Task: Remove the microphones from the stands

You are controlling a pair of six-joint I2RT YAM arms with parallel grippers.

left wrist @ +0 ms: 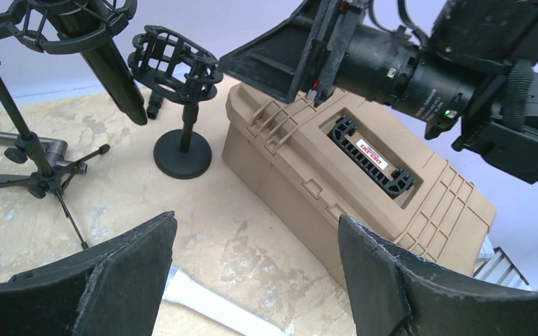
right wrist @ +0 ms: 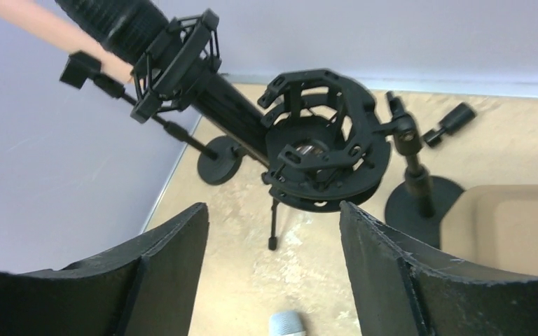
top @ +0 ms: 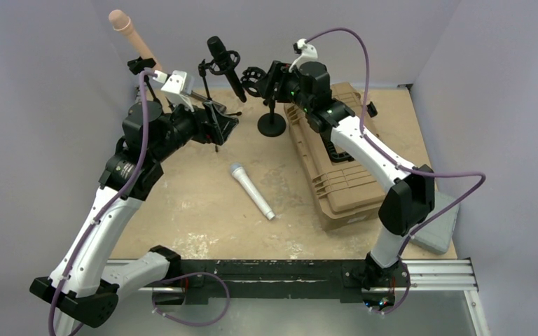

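1. Table [top: 196, 203]: tan, mottled top with pale worn patches, most of them towards the near edge.
2. Walls [top: 42, 70]: plain lavender-grey panels closing the table's left, far and right edges.
3. Rail [top: 287, 269]: black and silver bar along the near edge, carrying both arm bases.
4. Tan hard case [top: 336, 175]: ribbed lid with a black handle. It lies slantwise on the right half of the table.
5. Grey case [top: 438, 227]: flat, at the near right corner, partly hidden behind the right arm.
6. Black microphone [top: 225, 66]: the task's item. It sits tilted in a shock mount on the tripod stand [left wrist: 31, 150] near the far edge, left of centre.
7. Desk stand [top: 272, 124]: round black base near the far edge, just left of the tan hard case. It holds an empty shock mount [right wrist: 322, 140].
8. Silver microphone [top: 252, 191]: lies loose on the table at the centre, with its grille pointing towards the far left.
9. Pale pink cylinder [top: 129, 35]: slanted on a black holder at the far left corner.
10. Small black fitting [right wrist: 448, 122]: lies on the table by the far edge.
11. Left claw [left wrist: 256, 220]: fingers spread wide and holding nothing. It hangs above the table near the tripod stand's legs.
12. Right claw [right wrist: 273, 206]: fingers apart and holding nothing. It points at the empty shock mount, which sits just beyond the tips.
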